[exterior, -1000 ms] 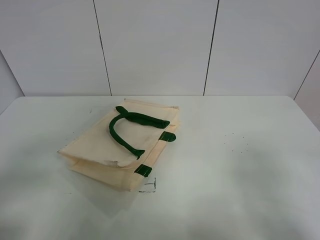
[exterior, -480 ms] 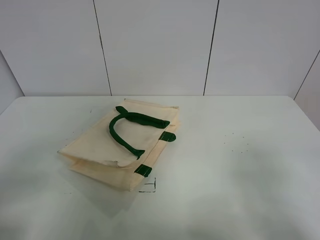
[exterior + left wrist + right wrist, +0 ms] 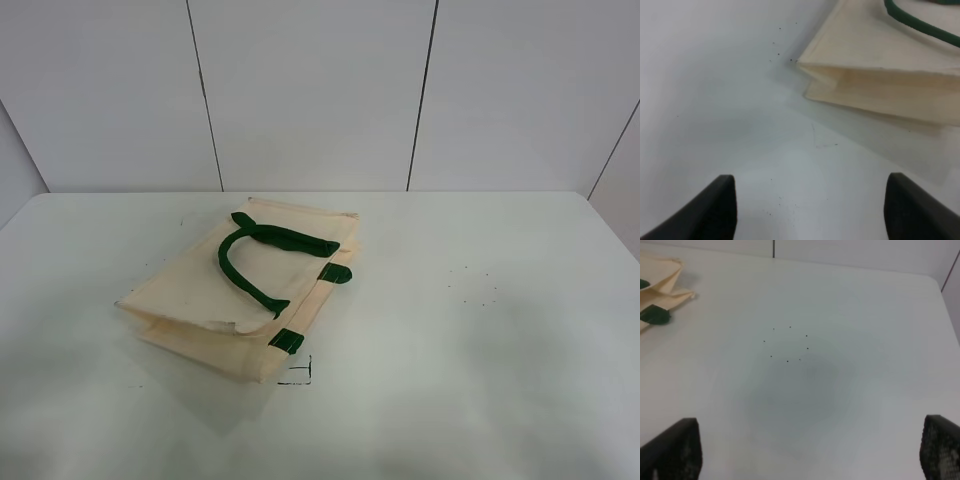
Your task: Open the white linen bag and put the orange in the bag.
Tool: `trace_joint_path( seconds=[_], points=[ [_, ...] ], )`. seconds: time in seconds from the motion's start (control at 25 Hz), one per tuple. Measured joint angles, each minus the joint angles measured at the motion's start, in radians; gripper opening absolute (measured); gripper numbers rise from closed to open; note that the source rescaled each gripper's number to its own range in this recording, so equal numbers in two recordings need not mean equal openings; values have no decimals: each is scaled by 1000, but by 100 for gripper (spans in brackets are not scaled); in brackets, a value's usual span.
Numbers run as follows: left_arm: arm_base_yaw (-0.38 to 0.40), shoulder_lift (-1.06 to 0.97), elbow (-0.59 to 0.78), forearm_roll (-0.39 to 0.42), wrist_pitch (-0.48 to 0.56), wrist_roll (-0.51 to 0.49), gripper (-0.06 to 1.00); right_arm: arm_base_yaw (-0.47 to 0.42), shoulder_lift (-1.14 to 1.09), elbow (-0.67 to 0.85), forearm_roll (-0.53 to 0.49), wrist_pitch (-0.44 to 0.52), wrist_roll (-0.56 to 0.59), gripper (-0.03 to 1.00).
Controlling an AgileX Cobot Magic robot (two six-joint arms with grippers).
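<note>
The white linen bag [image 3: 250, 290] lies flat and folded on the white table [image 3: 480, 330], left of the middle, its dark green handle [image 3: 262, 262] draped on top. Its folded corner shows in the left wrist view [image 3: 880, 80] and its rim with a green tab in the right wrist view [image 3: 657, 290]. The orange is not in any view. My left gripper [image 3: 810, 205] is open over bare table, short of the bag's corner. My right gripper [image 3: 810, 450] is open over bare table to the right of the bag. Neither arm shows in the exterior high view.
A small black square mark [image 3: 298, 373] is drawn on the table by the bag's near corner. A ring of small black dots [image 3: 787, 345] marks the table's right half [image 3: 472, 285]. A panelled white wall [image 3: 320, 90] stands behind the table.
</note>
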Motion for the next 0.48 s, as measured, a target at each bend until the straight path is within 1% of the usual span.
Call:
trace_joint_path(
  seconds=[0.48],
  points=[
    [0,0,0,0,0,1,82,0,0,0,0,0,0,100]
  ],
)
